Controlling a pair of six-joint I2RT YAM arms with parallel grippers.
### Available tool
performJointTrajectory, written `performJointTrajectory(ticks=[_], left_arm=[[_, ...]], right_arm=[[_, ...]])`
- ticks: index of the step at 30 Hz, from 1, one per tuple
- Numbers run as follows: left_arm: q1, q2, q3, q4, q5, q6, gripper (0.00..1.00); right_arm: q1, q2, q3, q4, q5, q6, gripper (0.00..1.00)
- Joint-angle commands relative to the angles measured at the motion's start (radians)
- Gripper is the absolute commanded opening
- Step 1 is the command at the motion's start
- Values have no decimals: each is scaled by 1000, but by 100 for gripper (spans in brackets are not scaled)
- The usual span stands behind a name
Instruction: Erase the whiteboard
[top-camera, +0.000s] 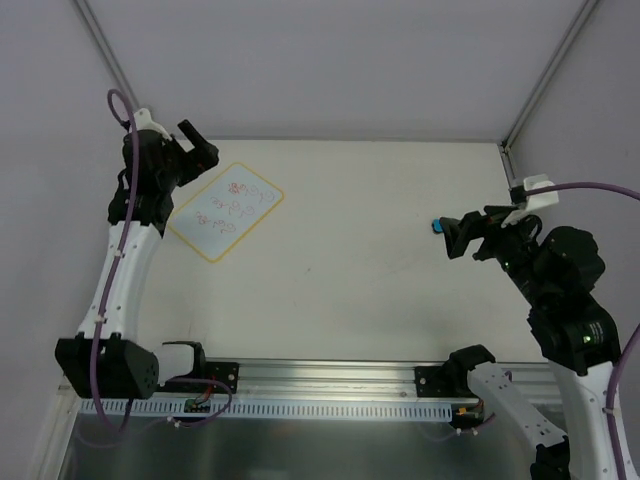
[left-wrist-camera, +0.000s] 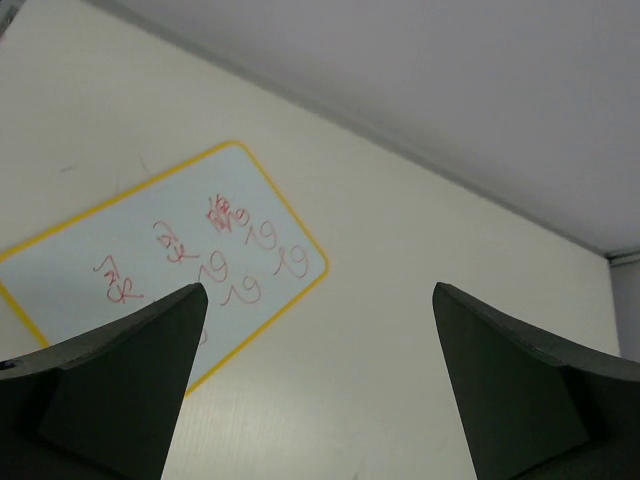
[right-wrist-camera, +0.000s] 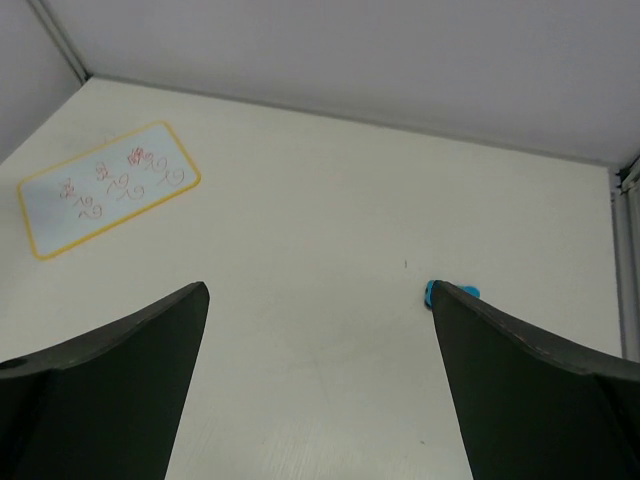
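The whiteboard (top-camera: 227, 211) lies flat at the table's back left, white with a yellow rim and red scribbles; it also shows in the left wrist view (left-wrist-camera: 160, 250) and the right wrist view (right-wrist-camera: 105, 186). My left gripper (top-camera: 197, 146) hangs open above its far left corner, nothing between its fingers (left-wrist-camera: 120, 390). A small blue eraser (top-camera: 438, 226) lies on the table at the right, mostly hidden behind my right finger (right-wrist-camera: 520, 390), only its edge (right-wrist-camera: 432, 293) showing. My right gripper (top-camera: 459, 236) stands open high above the table, empty.
Grey walls with metal corner posts (top-camera: 545, 75) close the table at the back and sides. A metal rail (top-camera: 330, 378) with both arm bases runs along the near edge. The cream tabletop (top-camera: 360, 270) stretches between board and eraser.
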Motion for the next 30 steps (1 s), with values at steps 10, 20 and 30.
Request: performJointTrajectory(ticks=[10,20,30], left_arm=[[3,620,337,-8,-204,-62,99],[46,982,564,-8,-356,-145,99],[78,1111,637,-8,-340,-177,86]], right_arm=[[6,55,-171,17,-111,-27,99],[6,132,-192,22,-202,-50,99],[6,196,-189,20,-220,-34,99]])
